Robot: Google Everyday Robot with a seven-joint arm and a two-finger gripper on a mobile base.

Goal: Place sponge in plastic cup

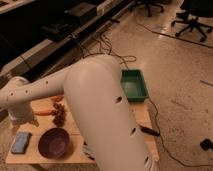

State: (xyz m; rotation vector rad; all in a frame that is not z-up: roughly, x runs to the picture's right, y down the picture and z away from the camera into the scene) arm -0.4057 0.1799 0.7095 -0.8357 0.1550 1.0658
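The sponge, a flat blue-grey pad, lies at the front left corner of the wooden table, with nothing touching it. My white arm fills the middle of the camera view and bends at the left above the table's back left part. The gripper is in view at the arm's left end, and I see nothing carried. No plastic cup shows; the arm covers much of the table.
A purple bowl sits right of the sponge. Behind it are dark grapes and a carrot. A green tray stands at the table's back right, a black object at its right edge. Cables cross the floor.
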